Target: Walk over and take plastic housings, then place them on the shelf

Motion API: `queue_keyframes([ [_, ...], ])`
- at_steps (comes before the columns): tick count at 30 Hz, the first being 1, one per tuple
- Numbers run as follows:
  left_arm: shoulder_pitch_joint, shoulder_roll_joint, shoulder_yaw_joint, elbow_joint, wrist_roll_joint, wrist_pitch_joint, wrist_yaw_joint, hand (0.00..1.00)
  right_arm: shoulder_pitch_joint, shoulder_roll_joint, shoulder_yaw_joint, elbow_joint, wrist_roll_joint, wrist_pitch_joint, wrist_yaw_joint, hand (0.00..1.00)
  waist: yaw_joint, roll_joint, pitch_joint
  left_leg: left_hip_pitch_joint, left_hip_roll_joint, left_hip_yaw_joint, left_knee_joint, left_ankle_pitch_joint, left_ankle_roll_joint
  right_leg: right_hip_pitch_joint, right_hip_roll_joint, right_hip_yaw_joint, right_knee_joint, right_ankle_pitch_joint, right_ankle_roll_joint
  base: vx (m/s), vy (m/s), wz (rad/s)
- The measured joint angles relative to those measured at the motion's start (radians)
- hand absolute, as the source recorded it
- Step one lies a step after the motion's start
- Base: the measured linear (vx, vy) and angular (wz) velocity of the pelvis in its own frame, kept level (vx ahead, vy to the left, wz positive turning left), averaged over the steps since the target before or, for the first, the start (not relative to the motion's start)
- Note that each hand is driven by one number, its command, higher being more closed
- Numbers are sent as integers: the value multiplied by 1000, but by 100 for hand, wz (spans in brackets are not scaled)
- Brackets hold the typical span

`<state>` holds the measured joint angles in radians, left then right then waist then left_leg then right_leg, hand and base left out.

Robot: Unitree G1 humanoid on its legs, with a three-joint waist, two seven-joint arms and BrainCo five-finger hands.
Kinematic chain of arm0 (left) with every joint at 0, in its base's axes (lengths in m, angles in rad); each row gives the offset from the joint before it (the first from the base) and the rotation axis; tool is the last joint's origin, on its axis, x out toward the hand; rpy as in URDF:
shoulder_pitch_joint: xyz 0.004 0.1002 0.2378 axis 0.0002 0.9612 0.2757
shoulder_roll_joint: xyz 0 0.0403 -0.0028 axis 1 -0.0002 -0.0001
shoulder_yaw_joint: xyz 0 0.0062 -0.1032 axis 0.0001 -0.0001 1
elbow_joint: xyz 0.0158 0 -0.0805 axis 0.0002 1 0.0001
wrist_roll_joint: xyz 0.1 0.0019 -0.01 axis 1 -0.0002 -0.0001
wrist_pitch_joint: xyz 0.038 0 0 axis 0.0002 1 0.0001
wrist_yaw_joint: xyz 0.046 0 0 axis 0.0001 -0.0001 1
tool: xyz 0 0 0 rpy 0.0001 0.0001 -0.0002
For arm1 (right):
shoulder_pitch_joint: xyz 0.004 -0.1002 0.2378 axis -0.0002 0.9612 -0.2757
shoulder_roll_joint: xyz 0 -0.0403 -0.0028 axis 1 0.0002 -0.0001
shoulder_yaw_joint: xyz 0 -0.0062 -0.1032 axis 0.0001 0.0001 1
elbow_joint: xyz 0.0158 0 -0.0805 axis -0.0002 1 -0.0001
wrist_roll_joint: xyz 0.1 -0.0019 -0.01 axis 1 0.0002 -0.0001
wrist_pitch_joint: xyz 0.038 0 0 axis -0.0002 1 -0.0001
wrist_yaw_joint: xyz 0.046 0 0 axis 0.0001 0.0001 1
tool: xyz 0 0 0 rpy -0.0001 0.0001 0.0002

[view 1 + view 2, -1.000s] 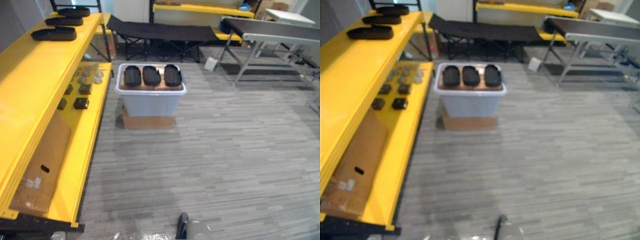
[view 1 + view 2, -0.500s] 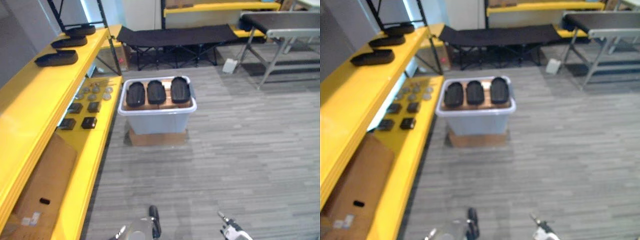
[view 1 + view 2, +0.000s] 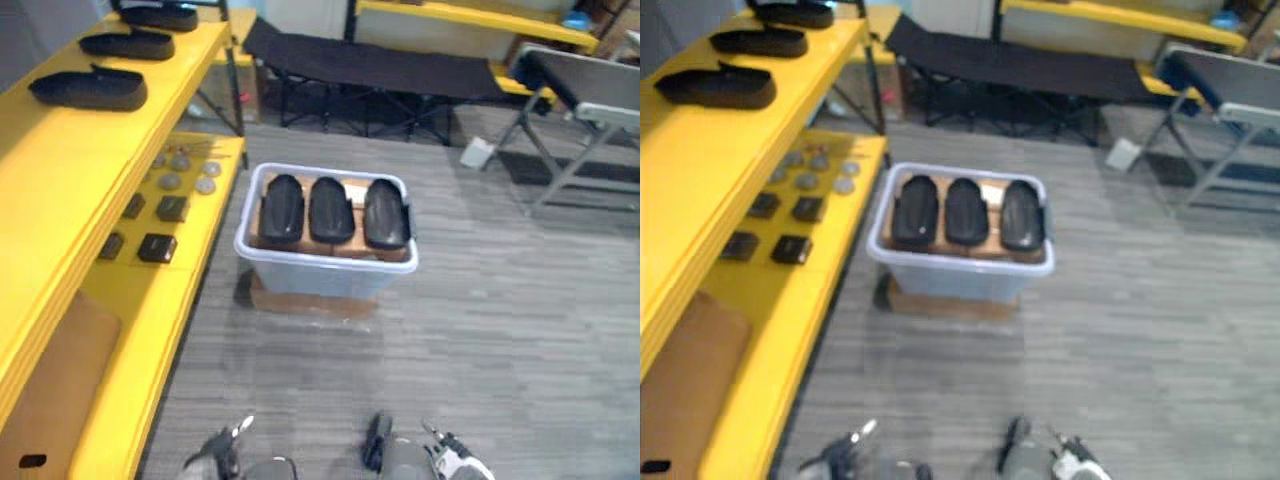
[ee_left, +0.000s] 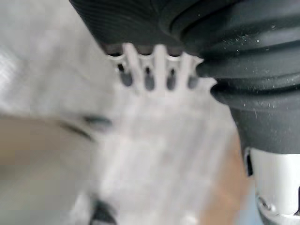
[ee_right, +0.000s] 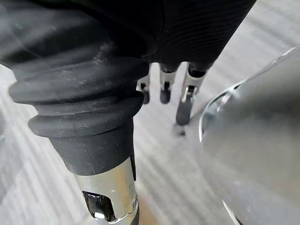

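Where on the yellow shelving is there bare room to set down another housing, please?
The top shelf is bare from the nearest black housing toward the robot; its far end holds three housings in a row. On the lower shelf, small parts crowd the far stretch and cardboard covers the near one, leaving a bare strip between.

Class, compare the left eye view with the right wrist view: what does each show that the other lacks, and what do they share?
Left eye view alone: a pale bin holding three black plastic housings side by side, and a yellow shelf at the robot's left with further housings on its top level. Right wrist view alone: the right hand from close up, fingers straight, holding nothing. Shared: the grey striped floor.
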<state>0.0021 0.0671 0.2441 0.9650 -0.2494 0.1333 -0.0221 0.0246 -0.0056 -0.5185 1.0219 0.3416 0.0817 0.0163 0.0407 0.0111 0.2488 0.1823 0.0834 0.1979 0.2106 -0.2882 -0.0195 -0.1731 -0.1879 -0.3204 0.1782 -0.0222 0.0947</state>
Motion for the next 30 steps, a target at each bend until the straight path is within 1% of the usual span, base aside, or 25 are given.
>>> queue_keyframes([
  [3,38,-37,21,-16,-28,9,-1,0,37,26,15,-18,5,3,0,0,3,-24,-52,37,21,-22,51,-95,-65,1,12,3,17,36,-48,479,-302,29],
  [4,45,-51,23,-13,-28,13,1,0,41,24,16,-24,7,3,-1,0,1,-10,-55,47,39,-24,66,-112,-78,-2,25,16,34,96,-49,552,-353,23],
  [5,70,-84,42,-19,-30,18,2,0,41,-1,24,-27,7,7,-12,0,1,32,-67,25,92,-25,169,-119,-107,1,61,0,89,49,-54,419,-273,11],
  [6,77,-106,66,-30,-33,6,4,0,41,-15,32,-25,7,13,-17,0,1,52,-74,-48,131,-33,330,-87,-125,6,78,-8,108,21,-70,552,-420,9],
  [7,76,-126,98,-52,-42,-4,8,0,41,-29,41,-25,8,14,-19,0,5,77,-64,-144,171,-64,543,9,-102,47,101,-12,104,-7,-81,418,-360,4],
  [8,75,-133,105,-57,-52,-12,9,0,43,-37,54,-27,8,13,-19,0,7,87,-58,-202,203,-94,677,59,-106,84,116,-16,90,-17,-87,485,-391,-7],
  [9,78,-131,100,-59,-59,-26,16,0,44,-47,67,-25,5,12,-14,0,6,99,-57,-265,236,-92,789,57,-116,164,132,-23,45,-22,-91,388,-262,-21],
  [10,77,-122,92,-59,-60,-30,21,0,39,-45,65,-21,1,12,-9,0,6,93,-57,-276,240,-78,778,57,-116,191,131,-25,20,-21,-90,373,-246,-31],
  [11,78,-111,75,-58,-63,-31,23,0,38,-40,59,-16,-6,9,-1,0,8,80,-61,-282,237,-45,703,58,-113,231,125,-23,-23,-20,-86,359,-205,-20],
  [12,78,-92,53,-57,-66,-31,27,0,40,-36,53,-14,-30,-4,9,0,7,68,-65,-290,234,0,548,61,-108,272,118,-25,-74,-16,-79,351,-132,-12],
  [13,79,-92,45,-57,-66,-32,29,0,40,-37,50,-15,-62,-33,11,0,7,66,-64,-286,224,15,374,64,-109,300,116,-28,-109,-12,-72,352,-81,0],
  [14,79,-95,45,-55,-66,-33,29,0,44,-38,52,-16,-76,-49,13,0,6,66,-64,-284,212,9,284,75,-105,308,114,-31,-116,-11,-66,341,23,4],
  [15,79,-97,43,-54,-58,-37,28,0,51,-46,73,-17,-103,-86,34,0,6,65,-64,-278,182,-3,124,121,-105,310,108,-31,-122,-14,-53,307,112,-1],
  [16,78,-98,29,-46,-44,-41,28,0,54,-56,114,-30,-135,-118,56,0,4,63,-62,-265,154,-12,10,224,-111,308,100,-24,-116,-22,-35,299,152,-6],
  [17,78,-98,22,-41,-30,-42,28,0,55,-60,135,-37,-163,-133,69,0,3,64,-62,-259,139,-26,-24,287,-107,307,100,-19,-113,-28,-25,270,202,-14],
  [18,78,-73,10,-41,15,-45,30,0,45,-56,207,-44,-221,-167,98,0,7,27,-59,-236,105,-24,-52,306,-116,310,73,-5,-109,-30,-3,237,181,-5],
  [19,76,-36,-19,-40,42,-42,29,0,55,-50,323,-86,-284,-218,142,0,2,-21,-64,-230,74,-21,-90,309,-111,297,42,-7,-108,-43,17,218,155,1],
  [20,74,-23,-35,-41,61,-43,27,0,59,-52,390,-114,-319,-248,171,0,1,-34,-60,-235,60,-20,-104,312,-107,288,28,-9,-107,-44,21,210,152,13],
  [21,68,13,-60,-42,73,-43,26,0,60,-57,540,-191,-362,-299,230,0,3,-65,-52,-245,38,-19,-116,316,-102,275,6,-10,-103,-44,31,161,129,16],
  [22,63,28,-73,-41,74,-43,26,0,59,-68,627,-242,-372,-317,261,0,4,-77,-50,-253,27,-23,-114,315,-101,272,-3,-13,-104,-40,39,164,152,20],
  [23,61,53,-102,-40,72,-42,20,0,40,-106,842,-350,-403,-345,345,0,17,-87,-50,-260,11,-26,-112,305,-85,269,-16,-18,-104,-31,52,108,113,20],
  [25,54,80,-140,-33,72,-42,17,0,-37,-132,1087,-440,-432,-387,430,0,37,-87,-48,-260,-3,-35,-105,292,-70,280,-29,-36,-104,-23,63,87,110,25],
  [26,50,84,-159,-24,81,-48,13,0,-116,-130,1266,-510,-423,-392,507,0,58,-76,-40,-267,-10,-49,-96,285,-66,284,-33,-41,-104,-13,62,41,84,27],
  [29,45,84,-180,6,109,-61,13,0,-226,-108,1440,-620,-349,-369,605,0,87,-57,-27,-276,-10,-66,-96,280,-60,287,-29,-65,-106,12,61,24,53,23],
  [30,59,84,-182,21,124,-66,13,0,-269,-85,1498,-675,-302,-333,647,0,93,-54,-25,-272,-10,-85,-96,280,-60,304,-25,-85,-111,26,58,24,39,38],
])
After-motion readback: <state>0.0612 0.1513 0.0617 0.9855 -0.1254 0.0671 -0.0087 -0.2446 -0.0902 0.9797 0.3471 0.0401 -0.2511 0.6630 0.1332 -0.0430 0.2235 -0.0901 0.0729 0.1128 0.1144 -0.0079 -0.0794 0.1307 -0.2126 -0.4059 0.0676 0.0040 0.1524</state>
